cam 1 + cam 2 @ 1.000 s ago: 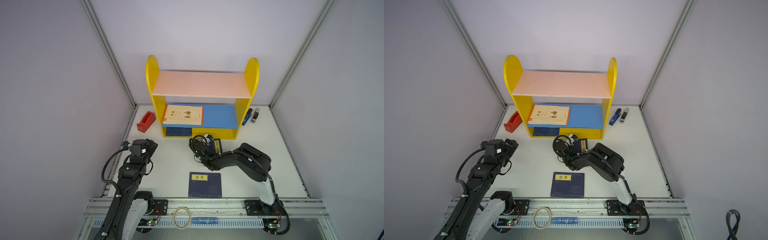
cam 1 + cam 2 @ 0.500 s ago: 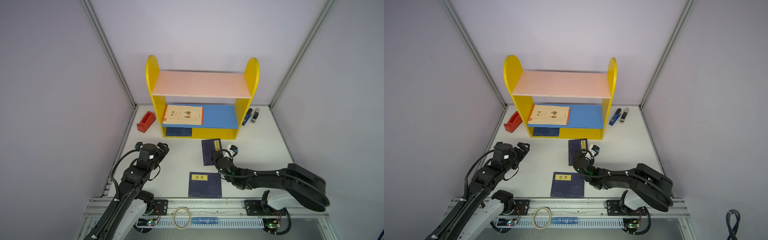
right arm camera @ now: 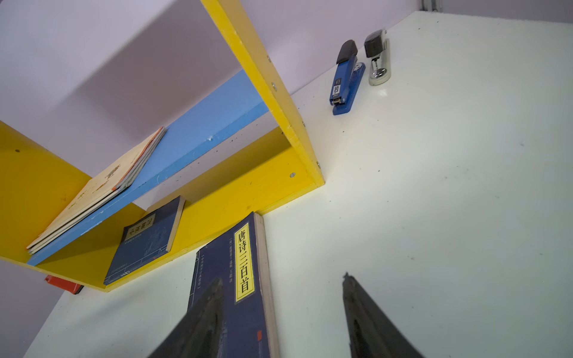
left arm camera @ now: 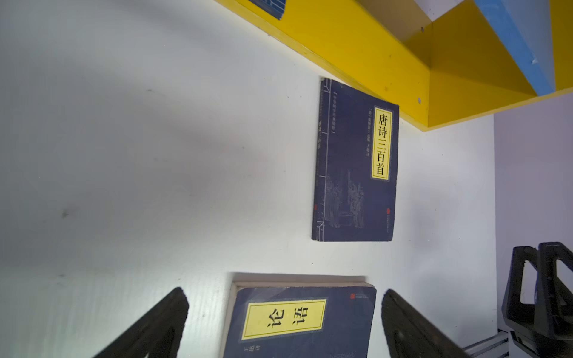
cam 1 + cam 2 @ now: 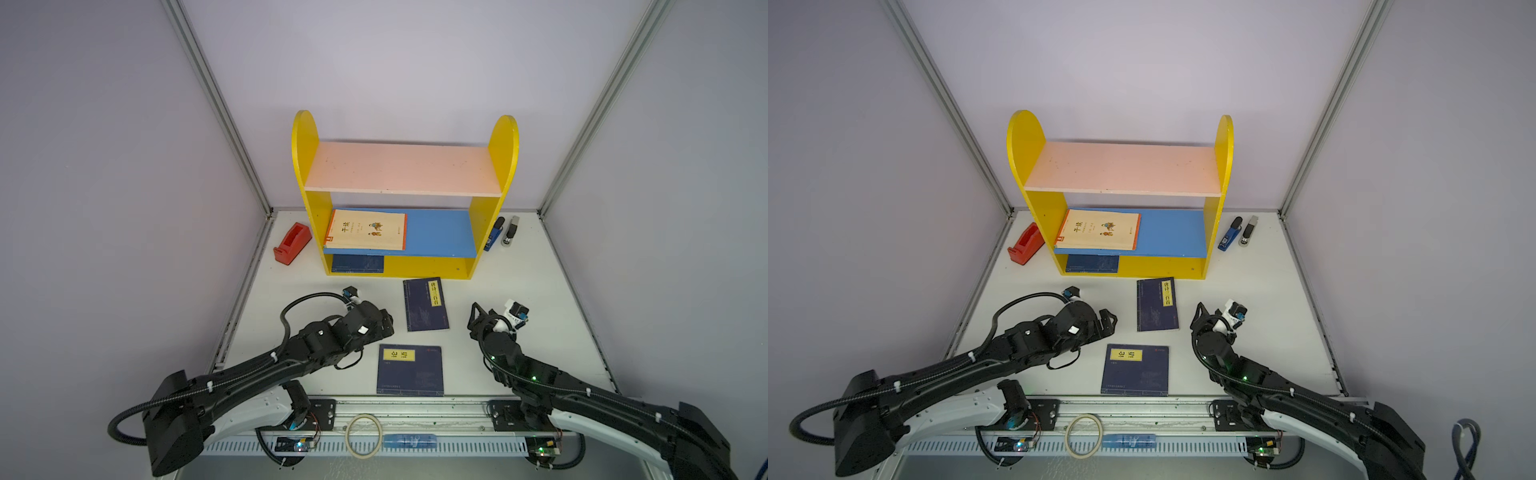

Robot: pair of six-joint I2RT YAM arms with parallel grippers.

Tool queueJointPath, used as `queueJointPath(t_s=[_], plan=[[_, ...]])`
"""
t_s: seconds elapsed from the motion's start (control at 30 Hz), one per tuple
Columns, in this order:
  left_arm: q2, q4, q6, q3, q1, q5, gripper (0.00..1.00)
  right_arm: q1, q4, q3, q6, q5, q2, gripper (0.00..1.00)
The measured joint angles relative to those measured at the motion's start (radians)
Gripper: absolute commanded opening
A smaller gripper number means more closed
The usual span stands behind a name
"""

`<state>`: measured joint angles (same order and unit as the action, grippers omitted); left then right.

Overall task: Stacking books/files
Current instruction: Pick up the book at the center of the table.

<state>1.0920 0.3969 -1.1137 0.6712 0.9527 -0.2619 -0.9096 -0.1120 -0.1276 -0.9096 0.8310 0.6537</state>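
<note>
Before the shelf [image 5: 432, 266], far book [image 5: 426, 305] and near book [image 5: 409, 372] lie edges apart.

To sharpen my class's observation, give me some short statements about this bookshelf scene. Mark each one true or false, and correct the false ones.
1. The front navy book and the rear navy book both lie flat on the table, outside the shelf. True.
2. The cream books lie on the pink top board. False: they lie on the blue middle board.
3. The right gripper is clamped on a navy book. False: its jaws stand open and hold nothing.
4. The red tape dispenser stands on the table beside the shelf. True.
5. The blue stapler lies inside the shelf. False: it lies on the table beside it.
</note>
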Motion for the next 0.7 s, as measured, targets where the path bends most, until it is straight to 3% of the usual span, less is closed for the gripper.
queueJointPath(t_s=[0.1, 0.23, 0.7], plan=[[0.119, -0.024, 0.003, 0.055, 0.026, -0.005, 1.0, 0.021, 0.001, 0.025, 0.042, -0.039, -0.055, 0.62], [0.246, -0.071, 0.003, 0.094, 0.031, 0.019, 1.0, 0.048, -0.01, 0.02, 0.078, -0.089, -0.006, 0.64], [0.537, -0.161, -0.004, 0.181, -0.023, 0.141, 0.95, 0.151, -0.175, -0.271, 0.132, -0.474, 0.734, 0.64]])
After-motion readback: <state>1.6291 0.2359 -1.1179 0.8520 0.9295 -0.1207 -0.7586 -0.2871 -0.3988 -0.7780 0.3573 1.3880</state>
